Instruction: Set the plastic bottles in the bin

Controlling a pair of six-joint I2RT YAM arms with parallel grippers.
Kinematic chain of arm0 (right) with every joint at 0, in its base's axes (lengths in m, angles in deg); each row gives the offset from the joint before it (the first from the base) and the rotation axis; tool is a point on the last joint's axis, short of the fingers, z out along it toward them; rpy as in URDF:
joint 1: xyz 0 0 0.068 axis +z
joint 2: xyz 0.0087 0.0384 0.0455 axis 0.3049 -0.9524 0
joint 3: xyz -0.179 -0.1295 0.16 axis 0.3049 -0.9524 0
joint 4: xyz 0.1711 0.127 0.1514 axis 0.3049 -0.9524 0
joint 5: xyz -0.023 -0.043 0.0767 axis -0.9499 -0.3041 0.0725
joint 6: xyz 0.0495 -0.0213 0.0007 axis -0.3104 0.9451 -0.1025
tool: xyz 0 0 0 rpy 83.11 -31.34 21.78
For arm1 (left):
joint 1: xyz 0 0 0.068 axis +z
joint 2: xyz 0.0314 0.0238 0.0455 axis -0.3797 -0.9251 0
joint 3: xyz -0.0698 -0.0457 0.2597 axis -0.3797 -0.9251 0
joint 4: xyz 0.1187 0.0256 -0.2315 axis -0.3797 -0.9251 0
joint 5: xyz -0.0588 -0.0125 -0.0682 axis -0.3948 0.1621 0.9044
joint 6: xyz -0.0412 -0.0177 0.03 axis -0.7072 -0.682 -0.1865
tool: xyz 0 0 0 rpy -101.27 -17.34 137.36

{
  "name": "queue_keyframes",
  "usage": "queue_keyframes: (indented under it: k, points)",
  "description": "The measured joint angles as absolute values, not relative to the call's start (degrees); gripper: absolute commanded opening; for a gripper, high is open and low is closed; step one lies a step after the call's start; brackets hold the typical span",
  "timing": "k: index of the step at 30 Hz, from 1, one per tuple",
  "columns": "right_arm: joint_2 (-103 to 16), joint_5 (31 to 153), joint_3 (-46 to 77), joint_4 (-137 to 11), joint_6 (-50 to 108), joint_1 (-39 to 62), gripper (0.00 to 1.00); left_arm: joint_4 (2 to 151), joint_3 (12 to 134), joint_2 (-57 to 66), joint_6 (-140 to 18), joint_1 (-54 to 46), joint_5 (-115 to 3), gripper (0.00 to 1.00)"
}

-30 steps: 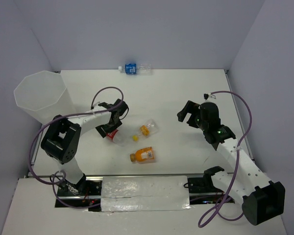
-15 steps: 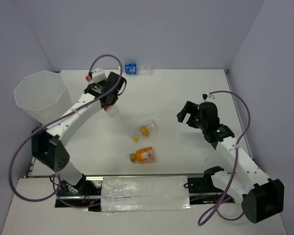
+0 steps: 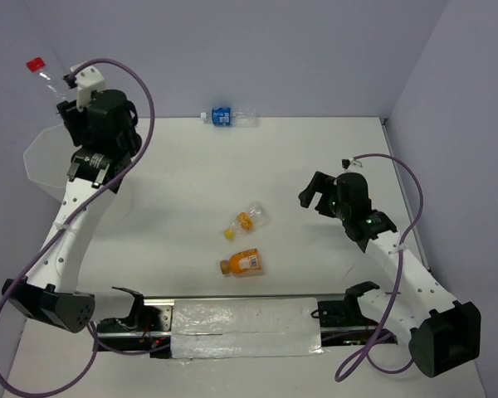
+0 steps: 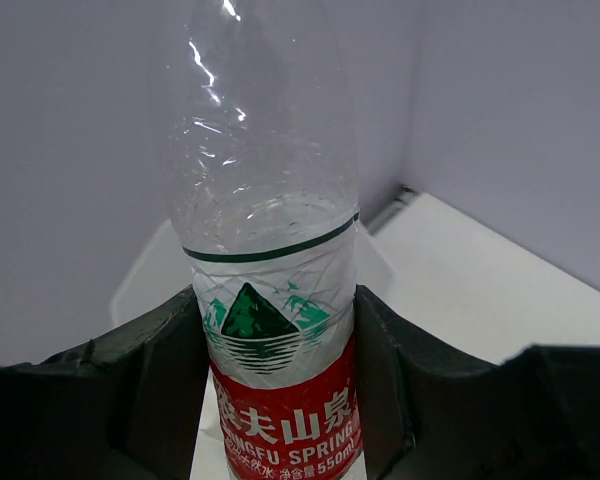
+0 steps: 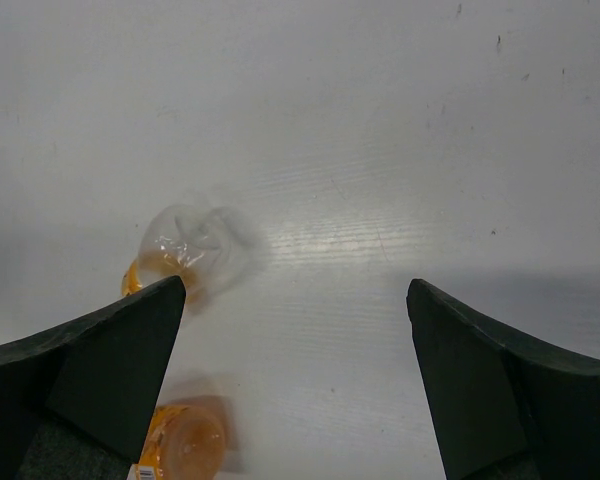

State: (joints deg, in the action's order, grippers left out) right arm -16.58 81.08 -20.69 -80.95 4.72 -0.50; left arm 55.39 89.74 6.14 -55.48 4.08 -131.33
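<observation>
Two fingers [image 4: 150,390] of the left gripper [image 4: 280,340] press from both sides on the red-capped bottle [image 4: 270,200], at its red and green label. This gripper is raised high at the far left, and the bottle sticks out past the fingertips, with its red cap [image 3: 36,63] at the top left in the top view. The bin [image 3: 35,162] stands below the arm at the left edge of the table [image 3: 315,149], partly hidden by the arm. The blue-labelled bottle [image 3: 224,116] lies on its side at the far edge, close to the wall. Near the middle, the paler orange bottle [image 3: 249,220] lies on the table. The fuller orange bottle [image 3: 242,264] lies a little nearer, apart from it. At the right, the right gripper [image 3: 315,192] hangs over bare table, its jaws spread wide with nothing between them.
</observation>
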Motion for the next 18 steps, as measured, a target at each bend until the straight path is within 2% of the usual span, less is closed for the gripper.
queue_keyframes:
  k: [5,13,16,18]
  points:
    - [-16.9,82.0,-20.7,-80.7,4.6,-0.5,1.00,57.7,88.1,6.6,-53.4,14.1,-131.4,0.62]
    - [-17.8,83.1,-20.7,-80.3,4.4,-0.5,1.00,59.3,86.4,6.8,-56.1,20.1,-131.4,0.65]
    - [-17.8,83.1,-20.7,-80.3,4.4,-0.5,1.00,61.6,82.2,6.8,-57.9,21.8,-131.8,0.69]
    - [-17.9,83.1,-20.7,-80.2,4.2,-0.5,1.00,62.0,78.2,6.8,-60.2,22.4,-131.5,0.75]
